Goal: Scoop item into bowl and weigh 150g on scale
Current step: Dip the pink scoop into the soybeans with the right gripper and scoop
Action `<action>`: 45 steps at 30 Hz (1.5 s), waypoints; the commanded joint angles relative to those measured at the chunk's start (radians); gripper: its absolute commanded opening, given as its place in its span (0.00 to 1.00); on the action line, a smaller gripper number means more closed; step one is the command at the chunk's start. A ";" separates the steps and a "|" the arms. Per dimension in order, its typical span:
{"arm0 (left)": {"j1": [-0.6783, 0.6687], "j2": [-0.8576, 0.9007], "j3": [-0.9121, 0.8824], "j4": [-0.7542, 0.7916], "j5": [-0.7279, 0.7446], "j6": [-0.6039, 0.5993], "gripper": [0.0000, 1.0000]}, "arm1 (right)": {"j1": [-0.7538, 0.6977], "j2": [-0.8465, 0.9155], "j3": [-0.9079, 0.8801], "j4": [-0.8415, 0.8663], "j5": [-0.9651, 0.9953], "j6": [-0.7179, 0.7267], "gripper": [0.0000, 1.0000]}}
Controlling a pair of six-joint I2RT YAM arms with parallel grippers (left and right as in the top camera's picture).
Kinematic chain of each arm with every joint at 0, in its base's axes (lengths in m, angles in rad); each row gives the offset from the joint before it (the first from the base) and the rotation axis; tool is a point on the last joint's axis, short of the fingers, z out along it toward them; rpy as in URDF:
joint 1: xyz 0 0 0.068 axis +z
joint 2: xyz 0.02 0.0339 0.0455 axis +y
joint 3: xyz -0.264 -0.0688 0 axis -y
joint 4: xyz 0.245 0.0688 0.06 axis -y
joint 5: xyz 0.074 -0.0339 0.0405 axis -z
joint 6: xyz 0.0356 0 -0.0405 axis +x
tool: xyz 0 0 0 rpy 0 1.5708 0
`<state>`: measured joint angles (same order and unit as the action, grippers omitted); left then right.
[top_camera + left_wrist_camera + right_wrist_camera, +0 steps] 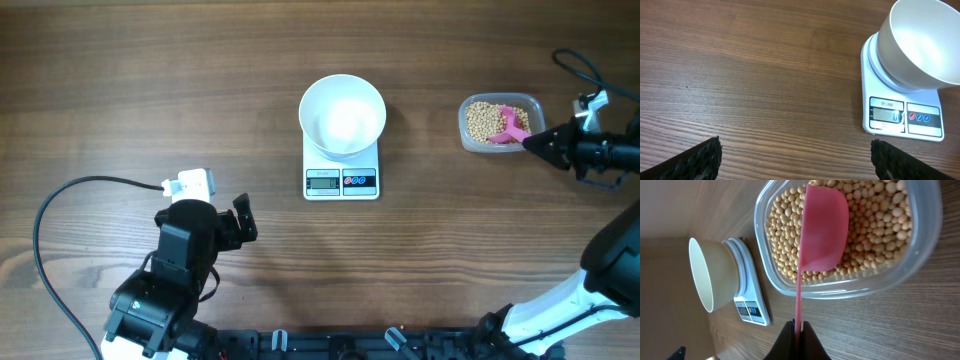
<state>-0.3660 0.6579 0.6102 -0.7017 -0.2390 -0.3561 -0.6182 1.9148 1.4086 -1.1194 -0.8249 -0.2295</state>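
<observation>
Overhead, the white bowl [342, 115] sits on the scale [341, 181] at the middle of the wooden surface [150, 80], with the beans [484, 120] in a clear plastic tub [466, 105] well to its right. The right hand [528, 141] pinches the handle of a pink scoop [514, 124] lying on the beans. The left hand [245, 222] hangs spread wide, apart from the scale.
</observation>
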 commanded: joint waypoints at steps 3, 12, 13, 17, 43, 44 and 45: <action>0.006 -0.002 -0.006 0.001 -0.013 0.011 1.00 | -0.013 0.019 -0.010 -0.013 -0.067 -0.002 0.04; 0.006 -0.002 -0.006 0.001 -0.013 0.011 1.00 | -0.026 0.019 -0.007 0.015 -0.167 0.021 0.04; 0.006 -0.002 -0.006 0.001 -0.013 0.011 1.00 | -0.026 0.019 -0.007 0.015 -0.167 0.021 0.04; 0.006 -0.002 -0.006 0.001 -0.013 0.011 1.00 | -0.026 0.019 -0.007 0.014 -0.142 0.022 0.04; 0.006 -0.002 -0.006 0.001 -0.013 0.011 1.00 | -0.113 0.019 -0.007 -0.106 -0.298 -0.111 0.04; 0.006 -0.002 -0.006 0.001 -0.013 0.011 1.00 | -0.113 0.019 -0.007 -0.109 -0.298 -0.111 0.04; 0.006 -0.002 -0.006 0.001 -0.013 0.011 1.00 | -0.113 0.019 -0.007 -0.113 -0.298 -0.111 0.04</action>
<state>-0.3660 0.6579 0.6102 -0.7017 -0.2390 -0.3561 -0.7311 1.9152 1.4086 -1.2243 -1.0683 -0.3134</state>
